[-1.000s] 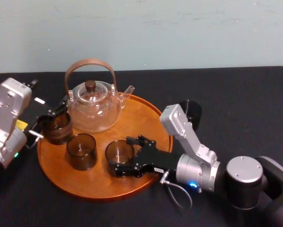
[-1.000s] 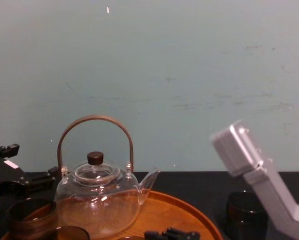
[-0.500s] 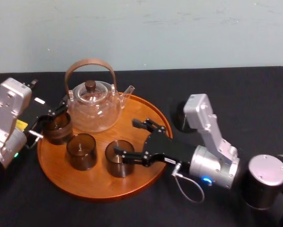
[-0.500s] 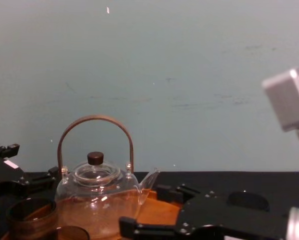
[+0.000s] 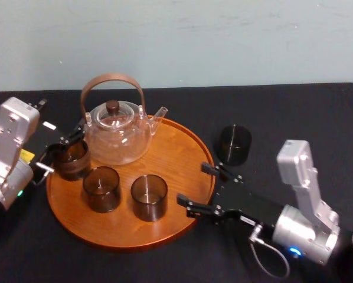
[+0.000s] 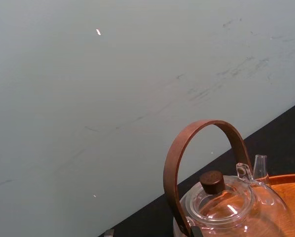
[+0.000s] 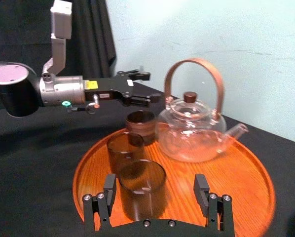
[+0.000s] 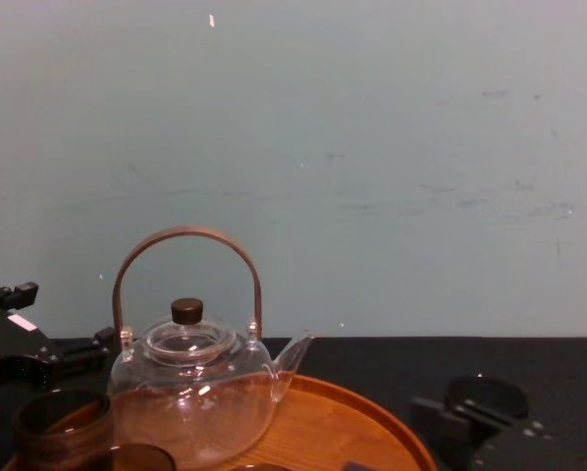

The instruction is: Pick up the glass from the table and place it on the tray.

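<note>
A round wooden tray [image 5: 182,147] on the black table [image 5: 306,112] carries a clear teapot [image 5: 117,132] and three dark glasses. The nearest of them [image 5: 149,197] stands upright and free near the tray's front. A further dark glass [image 5: 234,144] stands on the cloth just right of the tray. My right gripper [image 5: 195,187] is open over the tray's right front rim, a short way right of the nearest glass [image 7: 141,190], holding nothing. My left gripper [image 5: 63,150] is open at the tray's left edge, its fingers above and behind the leftmost glass [image 5: 70,159].
The teapot's tall brown handle [image 8: 187,265] rises at the back of the tray. The middle glass [image 5: 101,188] stands close beside the nearest one. Bare black cloth lies to the right of and behind the loose glass. A pale wall [image 8: 372,147] backs the table.
My right gripper has drawn back to the right and toward me, away from the nearest glass, which stays upright on the tray. The left arm has not moved.
</note>
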